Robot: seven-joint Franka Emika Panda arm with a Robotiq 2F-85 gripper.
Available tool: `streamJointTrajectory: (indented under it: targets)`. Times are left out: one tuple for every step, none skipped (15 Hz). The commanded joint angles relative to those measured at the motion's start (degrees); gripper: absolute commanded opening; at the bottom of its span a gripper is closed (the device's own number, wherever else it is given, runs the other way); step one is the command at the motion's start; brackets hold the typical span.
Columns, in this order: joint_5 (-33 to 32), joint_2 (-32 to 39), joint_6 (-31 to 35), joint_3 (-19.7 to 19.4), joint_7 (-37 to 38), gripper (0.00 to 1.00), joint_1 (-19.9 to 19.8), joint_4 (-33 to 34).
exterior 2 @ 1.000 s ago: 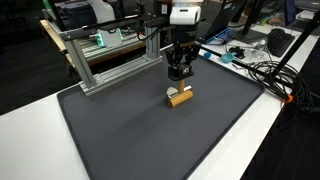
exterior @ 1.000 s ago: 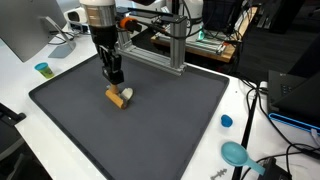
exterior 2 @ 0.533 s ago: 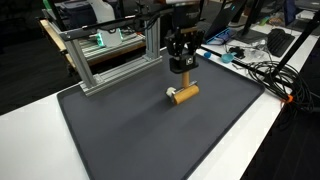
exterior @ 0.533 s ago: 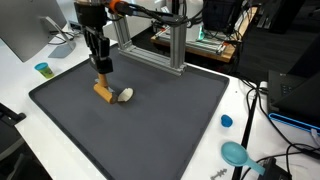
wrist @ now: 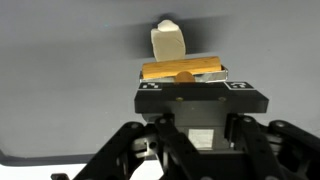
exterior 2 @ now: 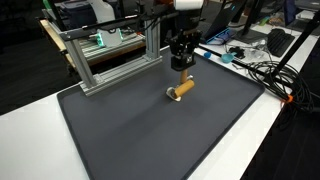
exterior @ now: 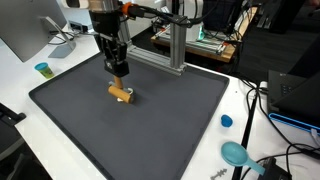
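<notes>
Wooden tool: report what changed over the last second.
The gripper lifted the wooden tool a little higher over the grey mat, turning it slightly. The grip stayed shut; the blue cup and mat stayed put.

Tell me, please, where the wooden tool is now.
In both exterior views, the wooden tool sits in the end effector over the mat, near the aluminium frame.

Wooden tool (exterior: 121, 93) at new angle.
</notes>
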Motion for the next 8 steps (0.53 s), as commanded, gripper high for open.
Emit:
streamJointTrajectory:
  targets:
    - [0.37, 1.44, -1.22, -0.62, -0.32, 0.22, 0.02, 0.26]
    - [0.1, 2.02, -1.25, -0.99, 0.02, 0.22, -0.01, 0.41]
    - [-0.31, 2.58, -1.11, -1.59, 0.65, 0.22, -0.04, 0.58]
    - [-0.41, 2.67, -1.17, -1.93, 1.0, 0.22, -0.1, 0.84]
    - [-0.43, 2.69, -1.93, -2.08, 1.02, 0.22, -0.15, 0.92]
    - [-0.29, 2.54, -4.07, -1.92, -0.25, 0.22, -0.37, 0.93]
    - [0.49, 2.22, -5.94, -1.35, -2.1, 0.22, -0.81, 0.84]
    - [1.11, 1.95, -7.65, -0.85, -3.8, 0.22, -1.17, 0.92]
